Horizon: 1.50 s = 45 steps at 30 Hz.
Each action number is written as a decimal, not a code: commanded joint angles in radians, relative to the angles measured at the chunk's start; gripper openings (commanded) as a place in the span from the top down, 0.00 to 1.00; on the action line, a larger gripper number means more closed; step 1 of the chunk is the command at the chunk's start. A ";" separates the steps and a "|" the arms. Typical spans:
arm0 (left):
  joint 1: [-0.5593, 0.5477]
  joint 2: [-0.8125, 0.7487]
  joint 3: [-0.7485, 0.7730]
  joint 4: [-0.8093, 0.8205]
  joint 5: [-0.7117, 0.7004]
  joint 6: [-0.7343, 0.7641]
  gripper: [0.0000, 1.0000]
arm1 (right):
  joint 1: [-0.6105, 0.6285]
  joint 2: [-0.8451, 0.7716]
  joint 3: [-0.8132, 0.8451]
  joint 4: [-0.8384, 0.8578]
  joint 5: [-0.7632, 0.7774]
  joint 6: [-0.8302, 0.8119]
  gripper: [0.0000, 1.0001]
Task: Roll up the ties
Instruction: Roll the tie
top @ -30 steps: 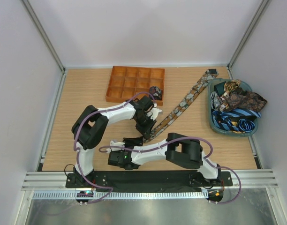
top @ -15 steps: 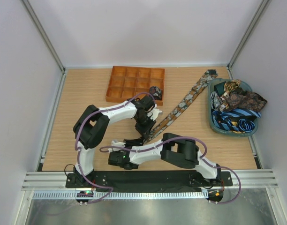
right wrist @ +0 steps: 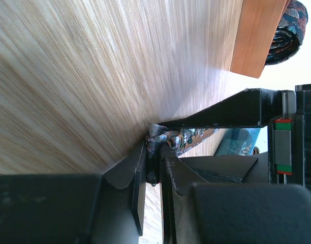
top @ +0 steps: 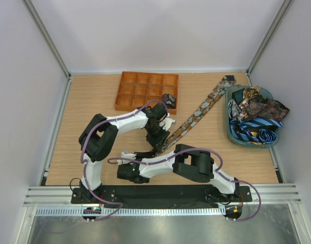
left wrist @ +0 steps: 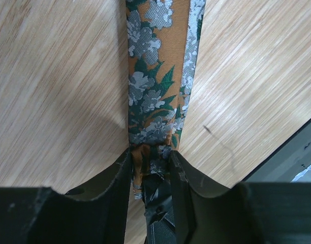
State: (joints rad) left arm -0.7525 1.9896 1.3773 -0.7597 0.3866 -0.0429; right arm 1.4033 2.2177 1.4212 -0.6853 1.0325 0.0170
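An orange, green and grey floral tie (top: 196, 114) lies stretched diagonally on the wooden table, from the basket down to the middle. Its near end sits between both grippers. My left gripper (top: 158, 146) is opening around the tie's end (left wrist: 150, 152), the fabric bunched between its fingers (left wrist: 121, 175). My right gripper (top: 145, 152) is shut on the same end (right wrist: 158, 140) from the other side, pressed against the left one. A rolled tie (top: 169, 99) sits in a cell of the orange tray and also shows in the right wrist view (right wrist: 285, 35).
The orange gridded tray (top: 140, 89) stands at the back centre. A teal basket (top: 231, 129) at the right holds several loose ties, brown paisley and blue striped (top: 257, 127). Both arms cross the table's near middle.
The right arm has shifted slightly left and back along the table. The left gripper and the tie stay in place.
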 commanded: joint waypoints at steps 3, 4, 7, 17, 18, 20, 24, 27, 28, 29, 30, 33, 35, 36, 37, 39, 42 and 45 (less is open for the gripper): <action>-0.005 -0.052 -0.006 -0.027 0.078 0.024 0.63 | -0.015 -0.015 0.008 -0.007 -0.012 0.028 0.85; -0.005 -0.052 -0.006 -0.027 0.080 0.028 0.62 | -0.013 -0.010 0.010 -0.011 -0.009 0.026 0.81; -0.018 -0.043 -0.011 -0.027 0.084 0.038 0.59 | -0.013 -0.012 0.005 -0.010 -0.005 0.021 0.71; -0.047 -0.014 -0.009 -0.024 0.066 0.075 0.59 | -0.012 0.002 0.010 -0.017 0.009 0.026 0.62; -0.051 -0.008 0.005 -0.032 0.055 0.077 0.60 | -0.012 0.000 0.012 -0.019 0.009 0.027 0.61; -0.065 0.018 0.019 -0.056 0.015 0.081 0.61 | -0.013 -0.003 0.010 -0.017 0.011 0.027 0.60; -0.110 0.037 0.013 -0.055 -0.061 0.069 0.62 | -0.013 -0.007 0.007 -0.022 0.009 0.035 0.57; -0.125 0.012 -0.018 -0.011 -0.106 0.052 0.62 | -0.013 -0.007 -0.007 -0.025 0.005 0.043 0.57; -0.131 0.003 -0.039 0.014 -0.115 0.048 0.62 | -0.013 -0.006 -0.010 -0.028 -0.002 0.052 0.57; -0.139 -0.012 -0.049 0.026 -0.130 0.048 0.62 | -0.013 -0.004 -0.016 -0.028 -0.003 0.055 0.57; -0.143 -0.020 -0.058 0.036 -0.150 0.048 0.62 | -0.012 -0.003 -0.015 -0.034 -0.003 0.061 0.57; -0.162 -0.028 -0.067 0.049 -0.219 0.020 0.72 | -0.012 0.011 -0.005 -0.063 -0.005 0.087 0.64; -0.162 -0.028 -0.064 0.053 -0.232 0.002 0.77 | -0.013 0.034 0.016 -0.092 -0.005 0.112 0.64; -0.163 -0.031 -0.063 0.051 -0.233 -0.002 0.79 | -0.015 0.043 0.027 -0.108 -0.003 0.123 0.67; -0.163 -0.029 -0.058 0.045 -0.236 -0.006 0.79 | -0.013 0.051 0.036 -0.137 -0.002 0.136 0.69; -0.165 -0.032 -0.046 0.034 -0.245 -0.015 0.77 | -0.013 0.074 0.064 -0.160 0.003 0.165 0.70; -0.165 -0.038 -0.034 0.016 -0.253 -0.023 0.68 | -0.012 0.074 0.076 -0.166 0.008 0.185 0.77; -0.165 -0.074 -0.041 0.034 -0.259 -0.025 0.60 | -0.012 0.030 0.052 -0.120 -0.014 0.175 0.78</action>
State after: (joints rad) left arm -0.9096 1.9530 1.3491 -0.7010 0.1474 -0.0517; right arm 1.4040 2.2726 1.4765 -0.8333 1.0744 0.1410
